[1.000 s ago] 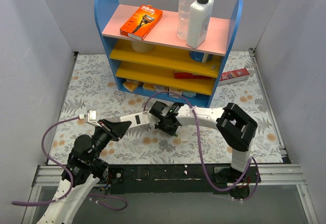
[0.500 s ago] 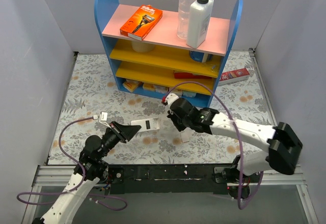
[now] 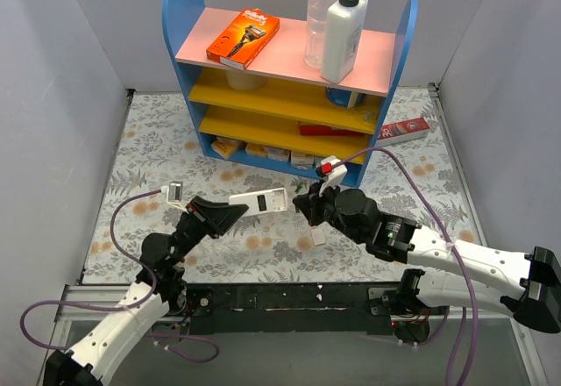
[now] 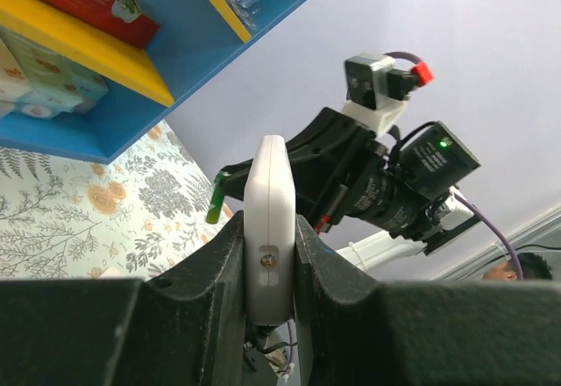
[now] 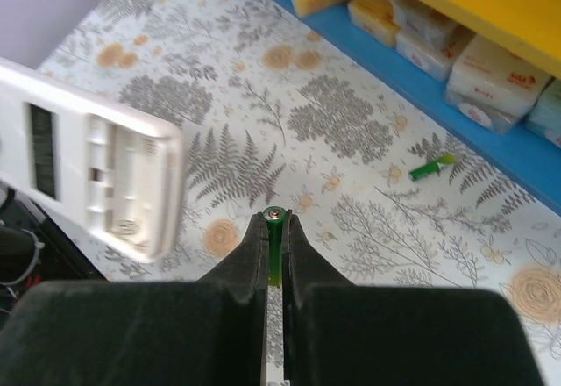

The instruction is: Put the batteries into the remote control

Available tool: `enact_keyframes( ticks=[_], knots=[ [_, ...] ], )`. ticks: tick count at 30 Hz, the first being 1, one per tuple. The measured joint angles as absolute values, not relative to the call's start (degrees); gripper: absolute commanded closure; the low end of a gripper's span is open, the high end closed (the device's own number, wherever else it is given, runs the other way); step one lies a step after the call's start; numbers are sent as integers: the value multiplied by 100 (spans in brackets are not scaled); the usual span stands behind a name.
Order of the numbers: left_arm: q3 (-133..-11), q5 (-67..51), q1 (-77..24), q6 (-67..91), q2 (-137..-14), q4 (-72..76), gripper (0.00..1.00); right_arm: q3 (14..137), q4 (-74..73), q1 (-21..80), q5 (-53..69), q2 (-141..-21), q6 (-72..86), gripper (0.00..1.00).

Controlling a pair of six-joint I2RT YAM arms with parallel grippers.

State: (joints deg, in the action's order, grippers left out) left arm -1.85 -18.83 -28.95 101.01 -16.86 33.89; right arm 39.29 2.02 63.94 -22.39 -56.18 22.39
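Observation:
My left gripper [image 3: 232, 212] is shut on the white remote control [image 3: 263, 202] and holds it above the mat, its open battery bay up. In the left wrist view the remote [image 4: 267, 193] stands edge-on between the fingers [image 4: 210, 272]. In the right wrist view the remote [image 5: 96, 180] shows an open, empty battery bay. My right gripper [image 3: 308, 206] is shut on a green battery [image 5: 276, 216], just right of the remote's end and apart from it. This battery also shows in the left wrist view [image 4: 216, 203]. A second green battery [image 5: 432, 168] lies on the mat near the shelf base.
A blue shelf unit [image 3: 289, 79] with yellow shelves stands at the back; small boxes [image 5: 491, 79] fill its bottom level. A small loose white plastic piece [image 3: 317, 235] lies on the mat under my right arm. A red-and-white carton [image 3: 403, 128] lies at the back right.
My left gripper has carried the remote up and to the right. My right gripper has risen with the battery, and its arm has stretched out low.

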Motion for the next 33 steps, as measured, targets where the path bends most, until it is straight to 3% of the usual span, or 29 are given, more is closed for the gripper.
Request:
enact_keyframes(
  ticks=[5, 11, 33],
  knots=[
    [-185, -1955, -2895, 10189, -2458, 4226, 100, 3918, 666, 6777, -2836, -5345, 2211, 99],
    [-185, -1953, -2895, 10193, -2569, 4613, 100, 3828, 1039, 6956, -3470, -4980, 2073, 99],
    [-185, -1900, -2895, 10101, -2335, 4226, 100, 3872, 2123, 7430, -3732, -5352, 1363, 99]
  ],
)
